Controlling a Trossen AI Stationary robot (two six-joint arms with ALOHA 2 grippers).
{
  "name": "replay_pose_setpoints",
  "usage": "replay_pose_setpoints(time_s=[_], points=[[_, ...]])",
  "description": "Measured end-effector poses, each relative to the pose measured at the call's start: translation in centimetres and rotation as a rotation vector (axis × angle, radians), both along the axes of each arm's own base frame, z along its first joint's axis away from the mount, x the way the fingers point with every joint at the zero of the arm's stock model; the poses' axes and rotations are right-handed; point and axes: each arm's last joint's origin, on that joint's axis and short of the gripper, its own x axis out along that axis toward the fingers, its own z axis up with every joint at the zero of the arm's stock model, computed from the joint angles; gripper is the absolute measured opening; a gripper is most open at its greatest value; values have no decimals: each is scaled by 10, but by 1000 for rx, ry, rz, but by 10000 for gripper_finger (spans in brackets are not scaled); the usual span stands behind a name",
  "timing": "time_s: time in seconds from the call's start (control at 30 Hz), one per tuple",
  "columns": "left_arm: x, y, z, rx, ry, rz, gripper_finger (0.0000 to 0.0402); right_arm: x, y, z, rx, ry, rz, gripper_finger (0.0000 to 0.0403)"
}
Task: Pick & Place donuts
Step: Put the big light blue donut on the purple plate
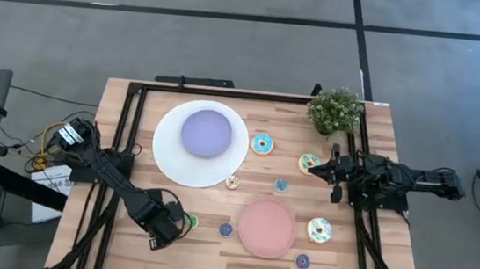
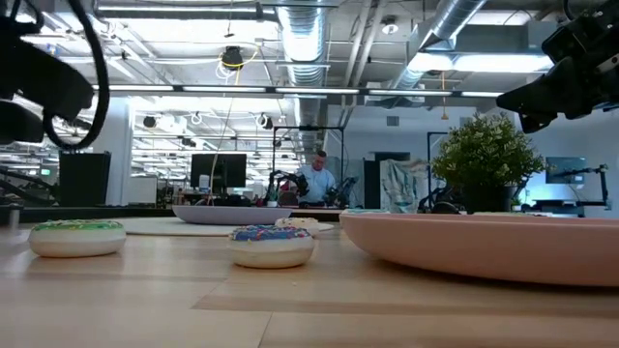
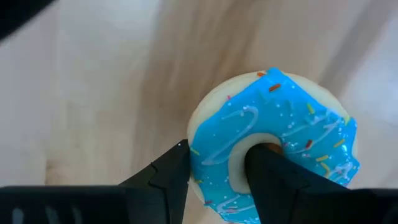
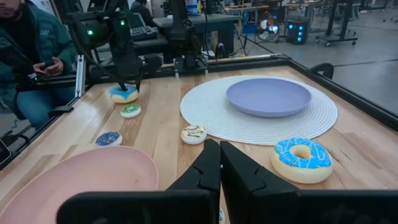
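Note:
My left gripper [image 3: 217, 160] is near the table's near-left corner, shut on a large blue-iced donut [image 3: 292, 130], which also shows far off as the blue donut [image 4: 124, 94] under the left gripper [image 4: 126, 86]. A green mini donut [image 1: 190, 222] lies beside it. My right gripper [image 4: 219, 163] is shut and hangs empty over the table's right side [image 1: 335, 175]. Lying flat on the wood are another blue donut [image 1: 262, 143], a cream-green one [image 1: 310, 162], a teal-streaked white one [image 1: 319, 230], and teal [image 1: 280, 184], tan [image 1: 232, 182] and purple [image 1: 225, 229] minis. My left gripper pinches the blue donut's ring wall [image 3: 214, 177], with one finger [image 3: 264, 168] inside the hole and the other finger [image 3: 171, 171] against the outer edge. The fingers come from above, pointing down. I cannot tell whether the donut rests on the table or is lifted clear.
A lilac plate [image 1: 206, 132] sits on a round white mat [image 1: 167, 158] at the far left-centre. A pink plate [image 1: 266, 227] lies near centre, with another purple mini [image 1: 302, 261] beside it. A potted plant [image 1: 335, 110] stands at the far right. A person [image 4: 25, 50] sits beyond the table's left side.

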Motion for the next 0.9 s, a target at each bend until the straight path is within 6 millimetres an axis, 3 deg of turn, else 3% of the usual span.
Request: replay_pose_setpoints(time_s=[0.27,0.5,0.7,0.9], points=[[18,3,27,34,-46,-44,139,0,0,0,0,0,0,0],[40,20,54,111,-105,-84,139,0,0,0,0,0,0,0],[75,52,79,137,-238,-159,139,0,0,0,0,0,0,0],[103,108,92,210,-320,-162,139,0,0,0,0,0,0,0]])
